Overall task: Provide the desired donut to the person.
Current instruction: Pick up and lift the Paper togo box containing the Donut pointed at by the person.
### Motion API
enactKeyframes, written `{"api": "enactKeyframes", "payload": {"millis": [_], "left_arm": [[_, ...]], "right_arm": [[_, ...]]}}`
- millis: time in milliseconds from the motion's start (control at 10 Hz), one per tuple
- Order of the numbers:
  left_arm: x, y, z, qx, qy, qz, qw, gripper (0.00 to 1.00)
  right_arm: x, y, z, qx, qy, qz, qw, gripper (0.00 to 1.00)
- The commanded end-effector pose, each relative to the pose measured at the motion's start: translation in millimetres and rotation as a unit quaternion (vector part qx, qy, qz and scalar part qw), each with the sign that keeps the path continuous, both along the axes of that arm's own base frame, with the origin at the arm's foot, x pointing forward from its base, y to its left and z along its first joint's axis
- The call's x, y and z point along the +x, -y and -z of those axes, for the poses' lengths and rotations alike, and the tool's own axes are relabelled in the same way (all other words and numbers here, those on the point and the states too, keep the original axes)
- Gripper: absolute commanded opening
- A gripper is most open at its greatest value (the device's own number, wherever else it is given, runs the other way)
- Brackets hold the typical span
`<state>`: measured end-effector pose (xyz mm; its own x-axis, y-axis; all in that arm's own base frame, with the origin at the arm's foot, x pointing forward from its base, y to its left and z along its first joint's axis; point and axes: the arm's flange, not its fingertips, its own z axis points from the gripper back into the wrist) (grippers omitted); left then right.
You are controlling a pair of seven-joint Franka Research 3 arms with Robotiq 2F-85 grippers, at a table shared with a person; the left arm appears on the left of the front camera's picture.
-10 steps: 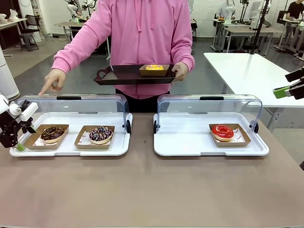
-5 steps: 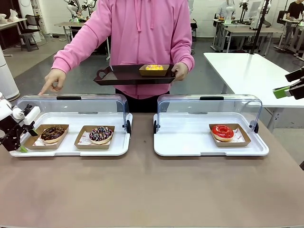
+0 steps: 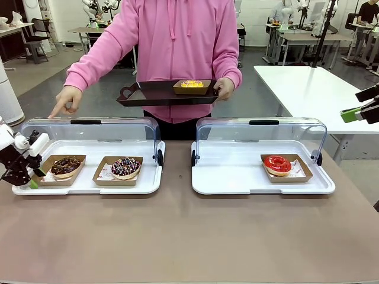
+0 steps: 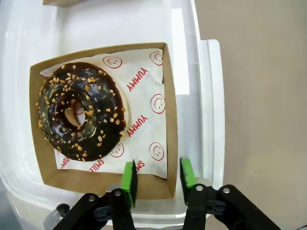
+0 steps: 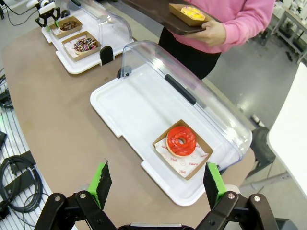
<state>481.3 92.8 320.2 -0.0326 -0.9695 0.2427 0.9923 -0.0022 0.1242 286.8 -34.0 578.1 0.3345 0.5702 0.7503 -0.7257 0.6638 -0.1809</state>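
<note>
Dropping since a second ago, the left end effector (image 4: 158,175) now is closing on the wall of the carton (image 4: 86,184) holding the chocolate donut (image 4: 81,115) at the white tray's (image 3: 89,188) left end. Lift and handover remain, I'd say; the person's hand (image 3: 66,99) points from behind that tray. Carton's longer side seems to follow the tray's length. Right end effector (image 5: 157,171) gapes, well away.

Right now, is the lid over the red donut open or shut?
Open: the clear lid stands swung back behind the red donut, nothing covering it.
</note>
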Motion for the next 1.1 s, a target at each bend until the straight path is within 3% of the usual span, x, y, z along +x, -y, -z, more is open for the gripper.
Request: {"api": "enactKeyframes", "payload": {"millis": [0,100,500,700,1000], "left_arm": [[-1.3,-3.0,3.7,-0.009,-0.001,0.013,1.0,0.05],[-4.2,-0.8,1.6,-0.004,-0.002,0.017,1.0,0.0],[-13.8,6.6,-6.5,-0.002,0.005,0.034,0.999,0.0],[-26.1,6.0,-21.4,-0.01,0.029,0.04,0.999,0.0],[-83.4,10.2,-59.9,0.005,0.077,0.087,0.993,0.0]], "right_arm": [[-0.8,-1.1,1.5,-0.006,-0.009,0.008,1.0,1.0],[-0.8,-1.1,1.5,-0.006,-0.009,0.008,1.0,1.0],[-0.8,-1.1,1.5,-0.006,-0.009,0.008,1.0,1.0],[-0.8,-1.1,1.5,-0.006,-0.009,0.008,1.0,1.0],[-0.8,-1.1,1.5,-0.006,-0.009,0.008,1.0,1.0]]}}
